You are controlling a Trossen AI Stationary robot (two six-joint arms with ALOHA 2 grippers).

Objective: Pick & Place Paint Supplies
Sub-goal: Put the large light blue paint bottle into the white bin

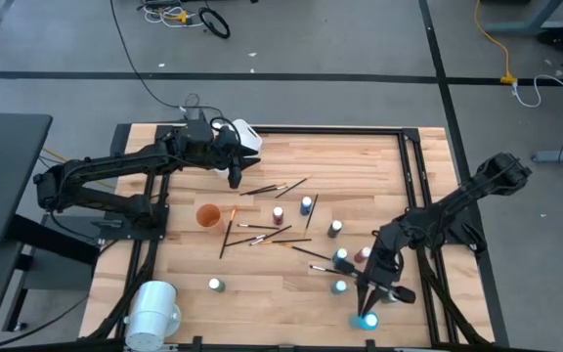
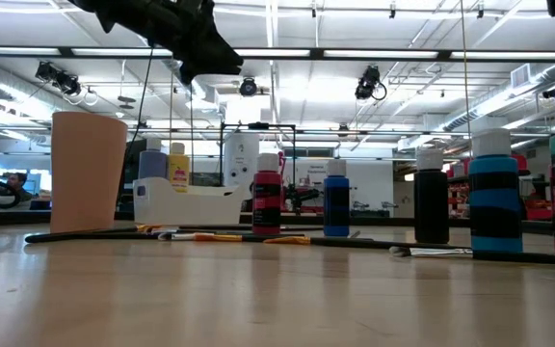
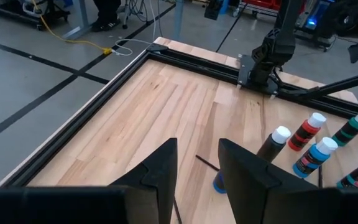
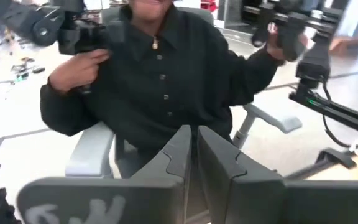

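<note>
Currently, going left to right across the wooden table (image 1: pixel 262 293): a large white cylinder (image 1: pixel 152 309) lies at the near left corner, with one white-capped bottle (image 1: pixel 216 285) just right of it. Farther back, the left gripper (image 1: pixel 235 176) hangs above the table beside the white tub (image 1: pixel 246 135), fingers spread with a clear gap and nothing between them. An orange cup (image 1: pixel 208 215) stands near it. Thin dark brushes (image 1: pixel 262 233) lie scattered across the middle, some crossing. Paint bottles (image 1: pixel 306 205) stand among and right of them, a cluster toward the near right. The right gripper (image 1: pixel 368 305) is high above the near right edge, beside a teal bottle (image 1: pixel 368 321); its fingers are nearly pressed together, nothing seen between them. Beyond the table a person in a dark shirt (image 4: pixel 160 87) sits holding controller handles.
</note>
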